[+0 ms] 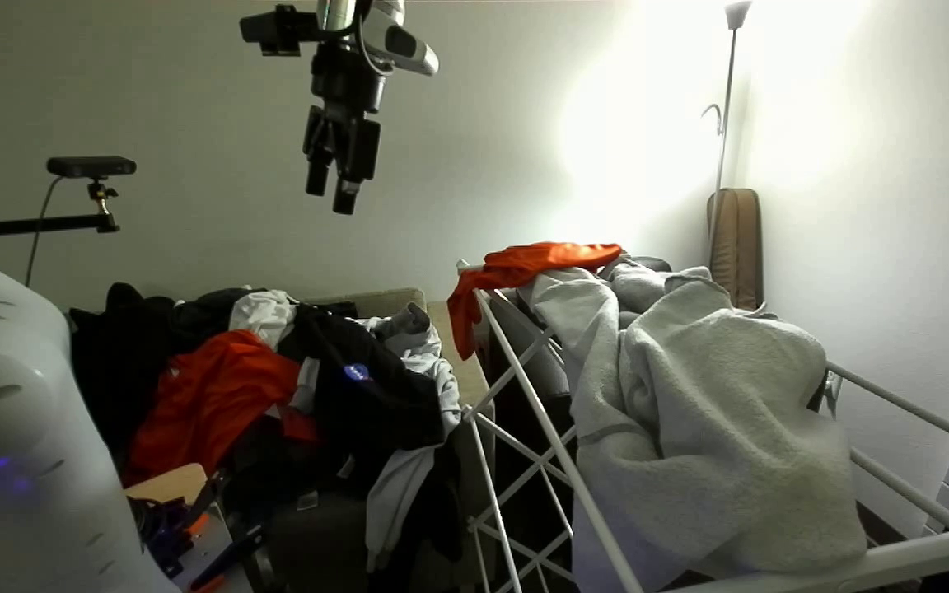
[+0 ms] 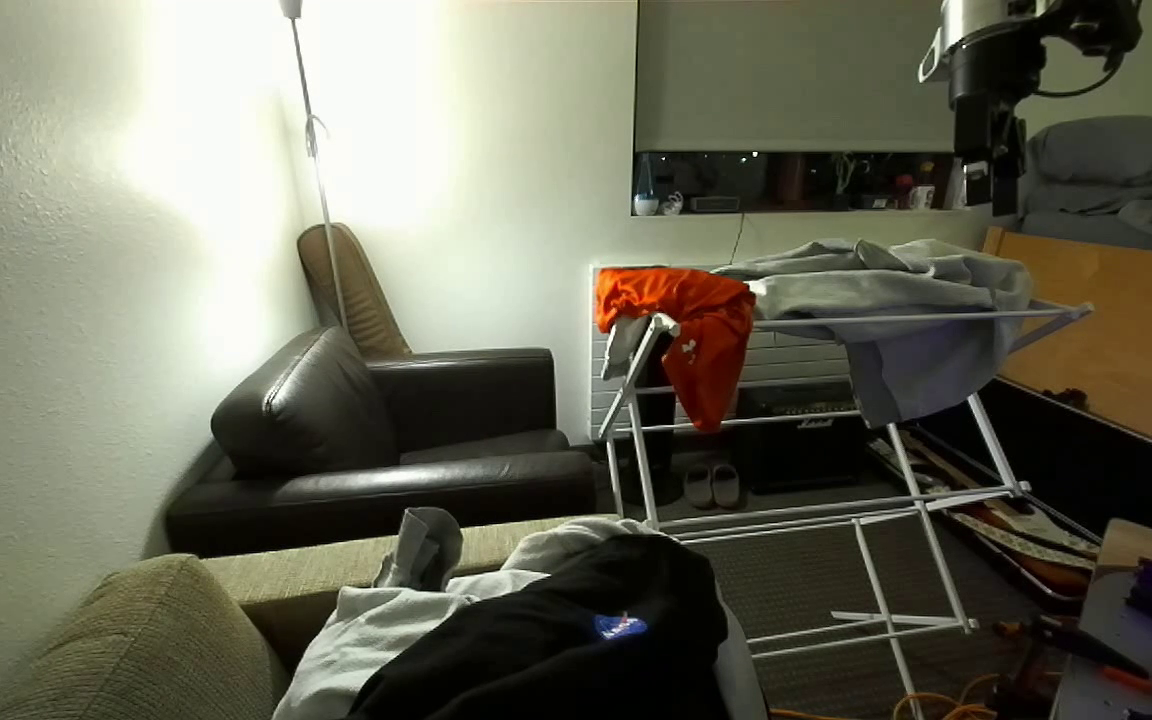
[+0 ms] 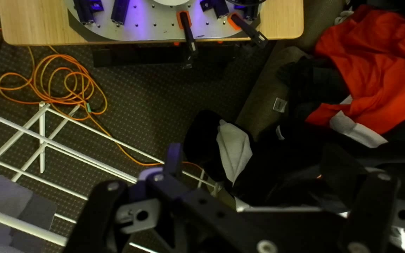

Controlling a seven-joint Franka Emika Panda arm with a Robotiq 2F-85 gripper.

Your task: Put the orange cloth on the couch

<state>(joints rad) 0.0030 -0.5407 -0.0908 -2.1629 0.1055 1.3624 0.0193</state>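
Observation:
The orange cloth hangs over the corner of a white drying rack, seen in both exterior views (image 1: 536, 262) (image 2: 711, 305). The beige couch (image 1: 465, 350) carries a pile of clothes; its cushion (image 2: 161, 625) and a part of it in the wrist view (image 3: 257, 114) also show. My gripper (image 1: 331, 198) is high above the couch, pointing down, left of the hanging cloth in that exterior view. It also shows at the upper right in an exterior view (image 2: 991, 190). Its fingers are apart with nothing between them, as the wrist view (image 3: 258, 156) also shows. The rack cloth is outside the wrist view.
The drying rack (image 2: 836, 515) also holds a grey blanket (image 1: 713, 412). Another red-orange garment (image 1: 215, 395) and a black garment (image 1: 371, 383) lie on the couch. A dark leather sofa (image 2: 386, 490), a floor lamp (image 2: 316, 170) and an orange cable (image 3: 79, 79) are nearby.

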